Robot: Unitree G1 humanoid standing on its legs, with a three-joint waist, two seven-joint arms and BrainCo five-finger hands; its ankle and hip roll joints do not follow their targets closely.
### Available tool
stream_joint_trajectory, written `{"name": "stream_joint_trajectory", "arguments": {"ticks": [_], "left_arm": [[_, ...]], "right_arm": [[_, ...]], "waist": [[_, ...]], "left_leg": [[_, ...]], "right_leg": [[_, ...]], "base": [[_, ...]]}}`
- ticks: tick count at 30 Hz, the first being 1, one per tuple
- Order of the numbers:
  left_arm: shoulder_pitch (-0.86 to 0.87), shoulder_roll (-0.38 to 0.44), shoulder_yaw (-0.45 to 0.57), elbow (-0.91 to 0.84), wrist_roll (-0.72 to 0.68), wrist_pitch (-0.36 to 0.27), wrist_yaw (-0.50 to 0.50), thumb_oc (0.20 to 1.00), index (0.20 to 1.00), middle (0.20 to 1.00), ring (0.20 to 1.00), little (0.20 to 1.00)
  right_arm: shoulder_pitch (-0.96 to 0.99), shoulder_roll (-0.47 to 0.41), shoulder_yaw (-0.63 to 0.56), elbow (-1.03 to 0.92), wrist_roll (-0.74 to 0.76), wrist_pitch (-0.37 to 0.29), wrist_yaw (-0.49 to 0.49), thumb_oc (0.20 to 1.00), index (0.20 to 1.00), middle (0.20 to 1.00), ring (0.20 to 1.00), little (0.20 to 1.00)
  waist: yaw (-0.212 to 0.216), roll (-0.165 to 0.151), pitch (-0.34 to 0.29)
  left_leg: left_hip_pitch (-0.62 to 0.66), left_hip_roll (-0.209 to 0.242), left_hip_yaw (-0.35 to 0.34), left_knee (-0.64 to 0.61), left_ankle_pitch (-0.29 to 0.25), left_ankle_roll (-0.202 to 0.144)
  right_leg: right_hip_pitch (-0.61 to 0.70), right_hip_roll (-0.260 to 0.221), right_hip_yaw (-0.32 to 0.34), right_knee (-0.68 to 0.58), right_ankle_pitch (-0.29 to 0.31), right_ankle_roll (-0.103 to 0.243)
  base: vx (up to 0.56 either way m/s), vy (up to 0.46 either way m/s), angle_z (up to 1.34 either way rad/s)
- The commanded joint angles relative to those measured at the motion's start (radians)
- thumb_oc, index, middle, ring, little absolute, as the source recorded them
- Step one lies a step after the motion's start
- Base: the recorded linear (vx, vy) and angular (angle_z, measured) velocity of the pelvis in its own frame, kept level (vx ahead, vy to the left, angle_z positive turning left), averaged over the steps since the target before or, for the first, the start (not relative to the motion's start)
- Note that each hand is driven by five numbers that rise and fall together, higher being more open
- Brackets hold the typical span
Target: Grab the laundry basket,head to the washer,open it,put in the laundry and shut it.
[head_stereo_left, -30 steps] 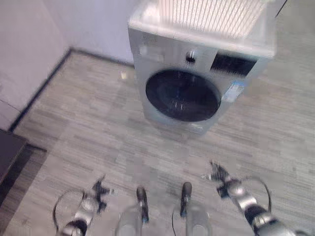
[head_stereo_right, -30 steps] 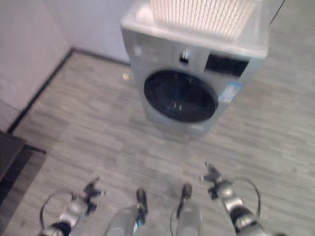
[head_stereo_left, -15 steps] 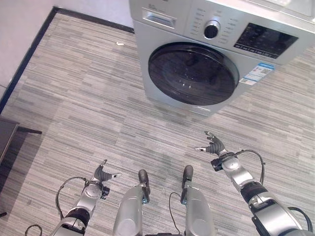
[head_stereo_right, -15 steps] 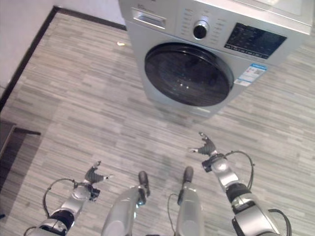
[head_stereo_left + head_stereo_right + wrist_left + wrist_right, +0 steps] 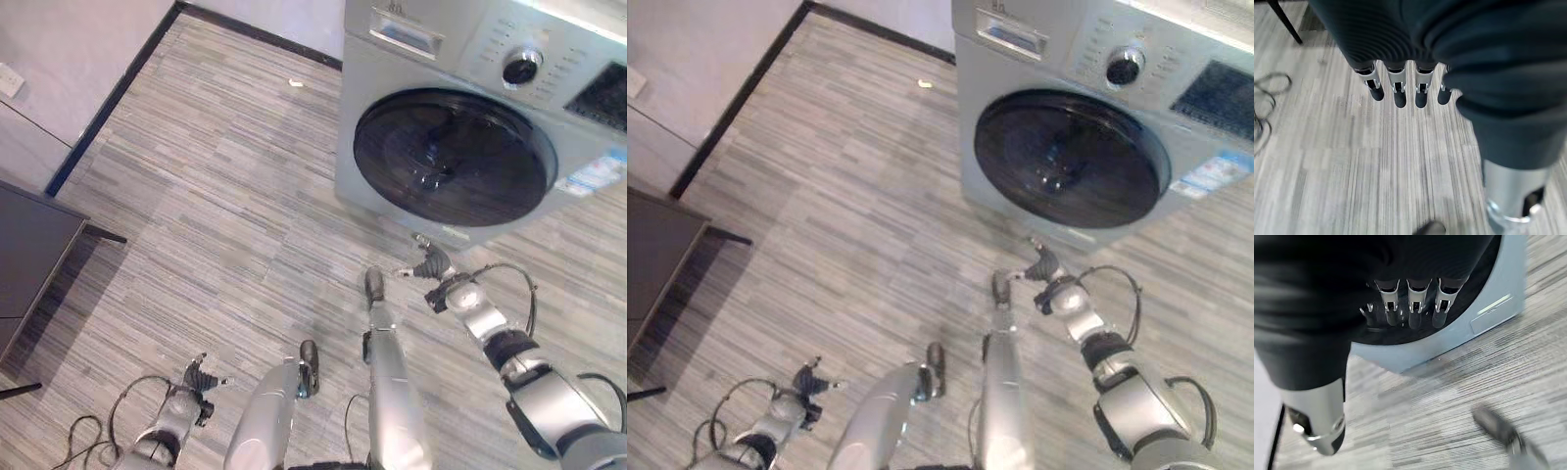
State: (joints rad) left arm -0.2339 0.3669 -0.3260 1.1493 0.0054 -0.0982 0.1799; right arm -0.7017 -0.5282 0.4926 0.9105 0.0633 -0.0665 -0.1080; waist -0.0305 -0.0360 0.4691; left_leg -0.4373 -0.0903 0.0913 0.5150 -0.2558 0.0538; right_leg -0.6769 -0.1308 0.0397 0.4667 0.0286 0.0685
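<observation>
Ahead, the washer (image 5: 460, 127) stands on the floor (image 5: 225, 186) with its round dark door (image 5: 1070, 159) closed. Just below the door, the right hand (image 5: 1048, 271) is raised near the washer's lower front, fingers (image 5: 1413, 308) relaxed and empty. Well above the floor, the left hand (image 5: 196, 380) looks loosely spread, holding nothing. Off to the left sits what seems a dark table (image 5: 29, 255).

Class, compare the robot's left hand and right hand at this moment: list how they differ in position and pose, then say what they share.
The right hand is raised forward, close to the washer below its closed round door; the left hand hangs down, far from the washer. The right hand points towards the washer; the left hand's fingers point at bare floor. Shared: both are open and hold nothing.
</observation>
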Motion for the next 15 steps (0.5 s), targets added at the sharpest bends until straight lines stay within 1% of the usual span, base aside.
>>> {"name": "stream_joint_trajectory", "arguments": {"ticks": [1, 4, 7, 10, 11, 12, 14, 15], "left_arm": [[0.05, 0.071, 0.003, -0.092, -0.022, -0.029, 0.018, 1.0, 1.0, 1.0, 1.0, 1.0], [0.026, 0.078, -0.004, -0.143, -0.054, -0.036, 0.04, 1.0, 1.0, 1.0, 1.0, 1.0], [0.019, 0.08, -0.006, -0.175, -0.069, -0.04, 0.051, 1.0, 1.0, 1.0, 1.0, 1.0], [0.01, 0.078, -0.03, -0.226, -0.084, -0.044, 0.054, 1.0, 1.0, 1.0, 1.0, 1.0], [0.004, 0.08, -0.04, -0.246, -0.088, -0.047, 0.054, 1.0, 1.0, 1.0, 1.0, 1.0], [-0.012, 0.084, -0.056, -0.265, -0.094, -0.052, 0.053, 1.0, 1.0, 1.0, 1.0, 1.0], [-0.021, 0.085, -0.08, -0.297, -0.092, -0.054, 0.06, 1.0, 1.0, 1.0, 1.0, 1.0], [-0.057, 0.07, -0.097, -0.275, -0.094, -0.046, 0.066, 1.0, 1.0, 1.0, 1.0, 1.0]], "right_arm": [[-0.107, -0.053, -0.007, 0.032, 0.025, -0.027, -0.056, 1.0, 1.0, 1.0, 1.0, 1.0], [-0.202, -0.083, 0.014, 0.072, 0.035, -0.029, -0.085, 1.0, 1.0, 1.0, 1.0, 1.0], [-0.254, -0.106, 0.026, 0.087, 0.036, -0.029, -0.098, 1.0, 1.0, 1.0, 1.0, 1.0], [-0.364, -0.154, 0.049, 0.158, 0.065, -0.025, -0.104, 1.0, 1.0, 1.0, 1.0, 1.0], [-0.412, -0.178, 0.059, 0.195, 0.069, -0.025, -0.106, 1.0, 1.0, 1.0, 1.0, 1.0], [-0.485, -0.219, 0.069, 0.245, 0.088, -0.023, -0.114, 1.0, 1.0, 1.0, 1.0, 1.0], [-0.543, -0.272, 0.051, 0.286, 0.096, -0.031, -0.186, 1.0, 1.0, 1.0, 1.0, 1.0], [-0.538, -0.315, 0.046, 0.246, 0.112, -0.047, -0.202, 1.0, 1.0, 1.0, 1.0, 1.0]], "waist": [[-0.014, 0.014, -0.026], [-0.013, 0.023, -0.012], [-0.015, 0.03, -0.005], [-0.012, 0.042, 0.015], [-0.011, 0.046, 0.022], [-0.006, 0.055, 0.037], [0.002, 0.071, 0.043], [-0.011, 0.073, 0.047]], "left_leg": [[0.116, 0.082, -0.067, -0.042, 0.033, -0.075], [0.076, 0.101, -0.077, -0.035, 0.061, -0.089], [0.054, 0.107, -0.087, -0.035, 0.071, -0.096], [0.026, 0.136, -0.095, -0.033, 0.104, -0.114], [0.001, 0.139, -0.098, -0.024, 0.135, -0.122], [-0.028, 0.147, -0.107, -0.004, 0.163, -0.135], [-0.044, 0.151, -0.121, -0.019, 0.201, -0.144], [-0.036, 0.162, -0.103, -0.083, 0.265, -0.157]], "right_leg": [[0.056, 0.007, -0.024, -0.188, 0.118, 0.084], [0.03, 0.023, -0.039, -0.188, 0.107, 0.069], [0.006, 0.035, -0.038, -0.18, 0.097, 0.06], [-0.019, 0.061, -0.046, -0.167, 0.08, 0.037], [-0.029, 0.056, -0.054, -0.176, 0.084, 0.033], [-0.029, 0.063, -0.065, -0.184, 0.077, 0.024], [-0.043, 0.067, -0.077, -0.185, 0.073, 0.018], [-0.043, 0.06, -0.094, -0.194, 0.07, 0.015]], "base": [[0.05, -0.208, -0.27], [0.04, -0.163, -0.17], [0.04, -0.09, -0.04], [0.06, -0.142, -0.01], [0.04, -0.18, 0.05], [0.02, -0.191, 0.14], [0.03, -0.18, 0.25], [0.02, -0.135, 0.25]]}}
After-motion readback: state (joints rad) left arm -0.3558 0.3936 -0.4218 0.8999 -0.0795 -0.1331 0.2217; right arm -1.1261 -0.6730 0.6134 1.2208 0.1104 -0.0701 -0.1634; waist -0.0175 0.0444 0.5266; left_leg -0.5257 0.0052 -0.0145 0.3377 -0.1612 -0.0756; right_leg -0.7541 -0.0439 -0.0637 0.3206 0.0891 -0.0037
